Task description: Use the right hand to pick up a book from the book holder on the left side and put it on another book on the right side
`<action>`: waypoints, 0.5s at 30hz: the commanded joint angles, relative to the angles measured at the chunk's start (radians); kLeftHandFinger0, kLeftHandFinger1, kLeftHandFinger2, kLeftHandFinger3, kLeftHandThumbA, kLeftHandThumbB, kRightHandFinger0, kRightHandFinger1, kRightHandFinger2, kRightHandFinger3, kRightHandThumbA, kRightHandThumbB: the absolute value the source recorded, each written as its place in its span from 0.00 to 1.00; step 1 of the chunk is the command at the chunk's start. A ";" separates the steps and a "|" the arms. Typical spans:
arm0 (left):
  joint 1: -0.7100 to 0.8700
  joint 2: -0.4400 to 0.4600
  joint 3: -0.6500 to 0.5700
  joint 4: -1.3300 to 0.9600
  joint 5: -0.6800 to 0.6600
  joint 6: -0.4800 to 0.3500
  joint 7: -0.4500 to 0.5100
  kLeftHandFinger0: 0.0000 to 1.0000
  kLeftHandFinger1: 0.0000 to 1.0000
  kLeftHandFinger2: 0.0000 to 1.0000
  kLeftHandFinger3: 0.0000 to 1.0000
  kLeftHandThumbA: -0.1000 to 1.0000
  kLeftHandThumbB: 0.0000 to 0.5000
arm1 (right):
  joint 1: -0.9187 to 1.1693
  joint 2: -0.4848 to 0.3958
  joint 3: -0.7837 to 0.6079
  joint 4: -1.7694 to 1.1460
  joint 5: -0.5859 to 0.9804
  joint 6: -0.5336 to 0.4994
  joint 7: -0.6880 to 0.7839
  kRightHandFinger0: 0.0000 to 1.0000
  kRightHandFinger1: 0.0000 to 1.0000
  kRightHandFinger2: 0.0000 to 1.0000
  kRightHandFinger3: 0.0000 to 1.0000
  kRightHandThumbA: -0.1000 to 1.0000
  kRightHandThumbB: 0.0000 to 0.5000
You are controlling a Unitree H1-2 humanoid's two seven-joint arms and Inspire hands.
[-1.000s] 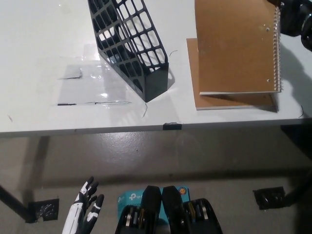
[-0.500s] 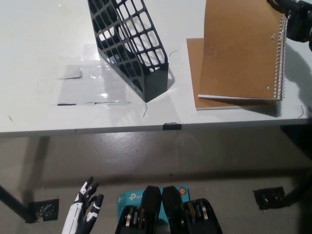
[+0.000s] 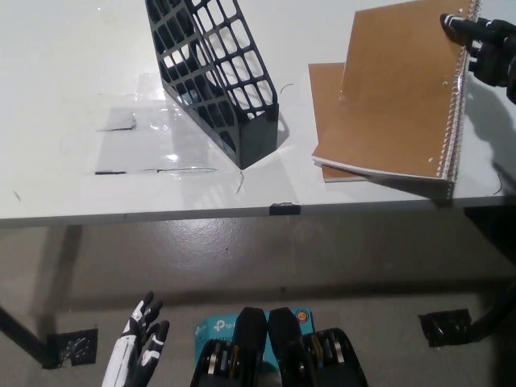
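right robot hand (image 3: 484,44) grips spiral notebook (image 3: 399,93) over second book (image 3: 326,105); no legible writing on either book.

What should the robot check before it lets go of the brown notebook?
1. Black right hand has hold of the spiral notebook at its far corner: ok.
2. Notebook is over the other brown book: ok, it covers most of it.
3. Notebook is lined up square with the book below: not ok, it lies turned and its spiral edge sticks out to the right.
4. Notebook lies fully flat: cannot tell, the held corner may be raised.
5. Black book holder is out of the way: ok, it stands apart to the left.
6. White left hand is clear: ok, it hangs open below the table.
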 commanded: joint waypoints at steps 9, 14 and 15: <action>-0.008 0.007 -0.007 -0.029 -0.005 -0.017 0.003 0.97 1.00 0.98 1.00 0.88 0.12 | -0.053 -0.035 0.039 -0.011 -0.054 -0.137 0.226 0.96 1.00 1.00 1.00 0.29 0.62; -0.012 0.012 -0.008 -0.033 -0.003 -0.017 0.001 0.92 1.00 0.97 1.00 0.87 0.11 | -0.053 -0.043 0.057 -0.010 -0.074 -0.149 0.257 1.00 1.00 1.00 1.00 0.37 0.68; -0.015 0.012 -0.009 -0.029 -0.003 -0.023 0.001 0.93 1.00 0.97 1.00 0.87 0.09 | -0.053 -0.046 0.058 -0.010 -0.076 -0.149 0.264 1.00 1.00 1.00 1.00 0.40 0.67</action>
